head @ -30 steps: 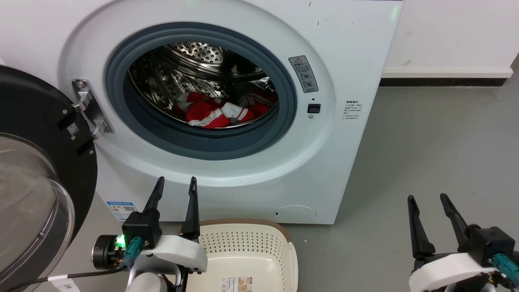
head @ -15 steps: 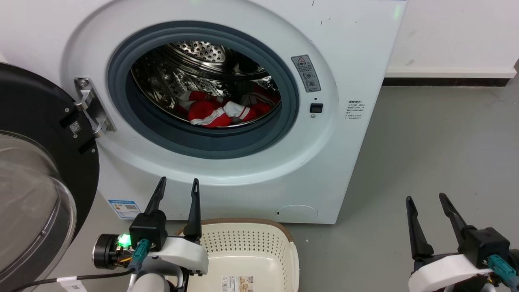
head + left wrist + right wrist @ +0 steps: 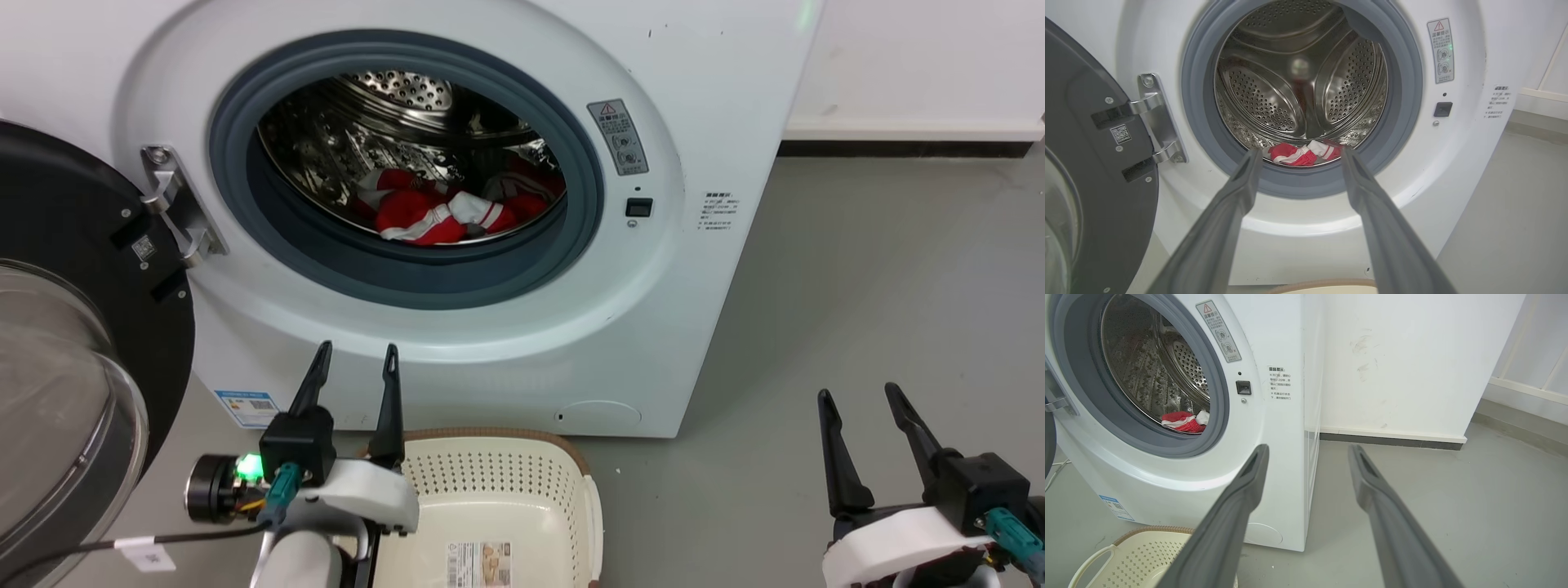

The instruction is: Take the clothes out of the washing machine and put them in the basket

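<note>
Red clothes (image 3: 445, 212) with white trim lie at the bottom of the steel drum of the white washing machine (image 3: 694, 98), whose door (image 3: 73, 343) stands swung open at the left. The clothes (image 3: 1302, 153) also show low in the drum in the left wrist view, and the clothes (image 3: 1184, 421) in the right wrist view. The cream basket (image 3: 522, 482) sits on the floor in front of the machine, with nothing in it but its label. My left gripper (image 3: 357, 353) hovers open just left of the basket, below the porthole. My right gripper (image 3: 859, 394) hangs open over bare floor at the lower right.
Grey floor (image 3: 882, 286) stretches to the right of the machine up to a white wall (image 3: 922, 57) with a dark baseboard. The open glass door takes up the left side. A cable with a tag (image 3: 147, 555) trails by my left arm.
The head view has shifted slightly, so the machine sits a little higher and the basket shows more. My left gripper stays at about the same height. The clothes lie as before.
</note>
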Controlling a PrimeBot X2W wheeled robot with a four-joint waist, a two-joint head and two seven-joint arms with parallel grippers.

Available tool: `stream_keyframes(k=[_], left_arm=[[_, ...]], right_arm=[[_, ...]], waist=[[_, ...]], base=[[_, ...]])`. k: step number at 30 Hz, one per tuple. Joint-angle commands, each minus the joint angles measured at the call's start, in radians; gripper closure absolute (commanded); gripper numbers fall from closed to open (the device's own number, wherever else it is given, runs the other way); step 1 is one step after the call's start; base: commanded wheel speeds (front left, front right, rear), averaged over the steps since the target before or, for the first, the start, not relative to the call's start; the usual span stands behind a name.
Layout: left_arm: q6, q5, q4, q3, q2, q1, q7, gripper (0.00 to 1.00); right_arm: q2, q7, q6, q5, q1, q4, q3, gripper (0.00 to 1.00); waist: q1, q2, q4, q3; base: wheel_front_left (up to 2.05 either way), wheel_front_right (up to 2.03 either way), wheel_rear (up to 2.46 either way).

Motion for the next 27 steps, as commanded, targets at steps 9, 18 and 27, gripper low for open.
stream_keyframes(k=[9, 18, 27], left_arm=[[0.008, -0.009, 0.104, 0.005, 0.000, -0.196, -0.003, 0.00], [0.006, -0.006, 0.291, 0.036, 0.054, -0.483, -0.002, 0.00], [-0.003, 0.016, 0.475, 0.038, 0.152, -0.768, 0.038, 0.00]], right_arm=[[0.002, 0.007, 0.000, -0.002, -0.082, -0.062, 0.028, 0.00], [0.002, 0.001, 0.000, 0.005, -0.170, -0.114, 0.057, 0.00], [0.003, -0.027, 0.000, 0.028, -0.241, -0.105, 0.089, 0.00]], waist=[[0.0000, 0.0000, -0.048, 0.170], [0.0000, 0.0000, -0.112, 0.363], [0.0000, 0.0000, -0.173, 0.517]], base=[[0.00, 0.00, 0.00], [0.00, 0.00, 0.00], [0.00, 0.00, 0.00]])
